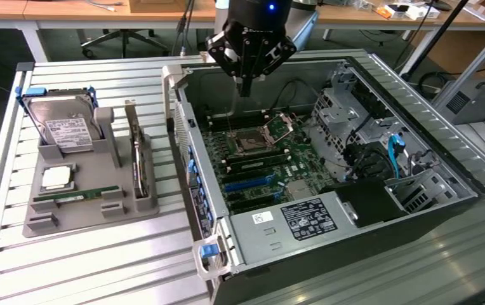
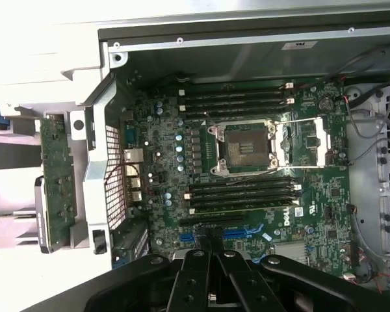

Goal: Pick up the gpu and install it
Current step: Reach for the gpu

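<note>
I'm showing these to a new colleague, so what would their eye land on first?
The open computer case lying on its side takes the exterior view's right, its green motherboard and open processor socket laid bare. The black gripper hangs shut above the board, holding nothing. On the exterior view's left, a grey holder carries a hard drive and the gpu standing on edge.

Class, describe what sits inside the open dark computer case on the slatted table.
A green motherboard with an open silver processor socket, blue expansion slots and a grey labelled power supply. Whatever lies beneath that power supply is covered.
</note>
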Available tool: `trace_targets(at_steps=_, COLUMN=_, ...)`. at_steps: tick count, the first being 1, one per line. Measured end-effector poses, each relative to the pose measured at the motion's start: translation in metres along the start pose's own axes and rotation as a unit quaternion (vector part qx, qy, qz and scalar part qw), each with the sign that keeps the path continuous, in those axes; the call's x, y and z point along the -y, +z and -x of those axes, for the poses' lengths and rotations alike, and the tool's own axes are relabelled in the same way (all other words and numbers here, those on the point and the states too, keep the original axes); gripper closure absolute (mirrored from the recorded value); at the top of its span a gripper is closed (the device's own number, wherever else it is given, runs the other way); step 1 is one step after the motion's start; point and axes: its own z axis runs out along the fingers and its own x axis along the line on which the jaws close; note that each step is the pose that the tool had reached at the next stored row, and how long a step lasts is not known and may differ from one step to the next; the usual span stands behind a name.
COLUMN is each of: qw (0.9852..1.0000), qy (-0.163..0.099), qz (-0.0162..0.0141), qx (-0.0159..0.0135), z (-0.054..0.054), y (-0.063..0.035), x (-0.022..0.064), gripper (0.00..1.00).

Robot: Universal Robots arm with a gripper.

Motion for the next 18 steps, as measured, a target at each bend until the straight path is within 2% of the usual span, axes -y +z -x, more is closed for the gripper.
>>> trace_targets(at_steps=2, qw=1.0000, qy=0.000, qz=0.0000, qx=0.0000, z=0.000, y=0.0000, x=0.0000, gripper=0.89)
trace_targets(at_steps=4, qw=1.0000, qy=0.000, qz=-0.0010, qx=0.0001, z=-0.006, y=-0.0001, x=0.0004, gripper=0.89)
trace_targets(at_steps=9, qw=1.0000, qy=0.000, qz=-0.0011, qx=0.0001, z=-0.007, y=-0.0002, x=0.0005, gripper=0.89)
trace_targets(at_steps=10, qw=1.0000, qy=0.000, qz=-0.0041, qx=0.0003, z=-0.010, y=-0.0002, x=0.0007, gripper=0.89)
trace_targets(at_steps=11, qw=1.0000, qy=0.000, qz=-0.0044, qx=0.0003, z=-0.013, y=-0.0004, x=0.0010, gripper=0.89)
trace_targets(at_steps=18, qw=1.0000, qy=0.000, qz=-0.0045, qx=0.0003, z=-0.015, y=-0.0004, x=0.0011, gripper=0.89)
